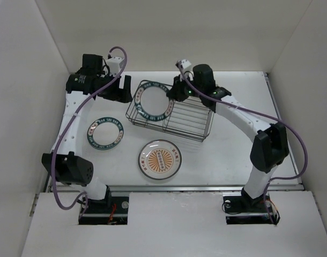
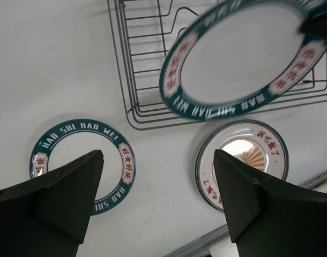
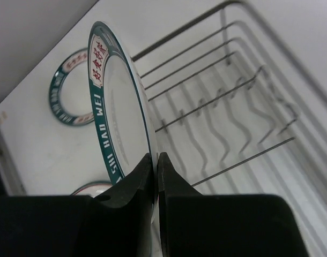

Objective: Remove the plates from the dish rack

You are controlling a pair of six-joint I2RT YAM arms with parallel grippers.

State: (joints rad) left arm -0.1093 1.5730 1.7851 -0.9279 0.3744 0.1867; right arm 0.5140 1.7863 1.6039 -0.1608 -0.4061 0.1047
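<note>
1. The dish rack (image 1: 171,115), a dark wire basket with divider prongs, sits on the white surface (image 1: 233,155) and serves as the landmark here.
2. The right gripper (image 3: 155,158) is clenched on the rim of the gripped teal-rimmed plate (image 3: 120,101), with one finger on each face of it.
3. That plate stands tilted on edge over the left end of the dish rack. Its patterned band faces the left arm. Whether its lower rim touches the wires cannot be told.
4. The rest of the dish rack, to the right of the gripped plate, shows only bare wires and prongs.
5. The left gripper (image 2: 157,160) hangs just left of the dish rack's far-left corner. Its jaws are spread wide, with nothing between them.
6. A second teal-rimmed plate (image 1: 105,134) lies flat on the surface, left of the dish rack and slightly nearer the arm bases.
7. An orange sunburst plate (image 1: 160,159) lies flat on the surface in front of the dish rack, on the near side, apart from the second teal-rimmed plate.
</note>
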